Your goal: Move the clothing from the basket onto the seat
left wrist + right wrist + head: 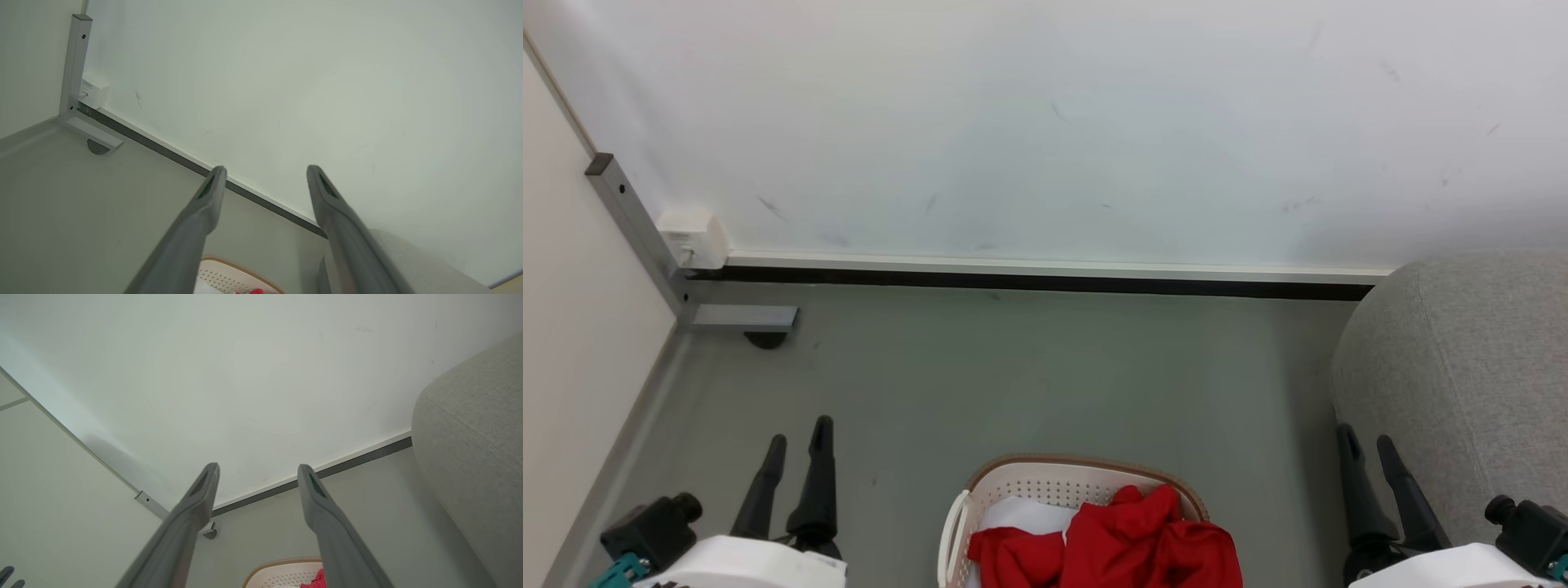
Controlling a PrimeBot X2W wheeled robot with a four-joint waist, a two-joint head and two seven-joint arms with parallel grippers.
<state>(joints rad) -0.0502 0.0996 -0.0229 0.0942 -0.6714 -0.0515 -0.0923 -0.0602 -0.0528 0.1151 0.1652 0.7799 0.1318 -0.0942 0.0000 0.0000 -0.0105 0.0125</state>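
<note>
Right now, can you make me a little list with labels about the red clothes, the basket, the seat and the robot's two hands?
clothing: red, bunched up inside the basket, next to a white cloth
basket: on the floor, between the two grippers
seat: grey, on the robot's right
left gripper: open, holding nothing
right gripper: open, holding nothing, close beside the seat

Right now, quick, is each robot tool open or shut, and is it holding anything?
Left tool: open, holding nothing.
Right tool: open, holding nothing.
</note>
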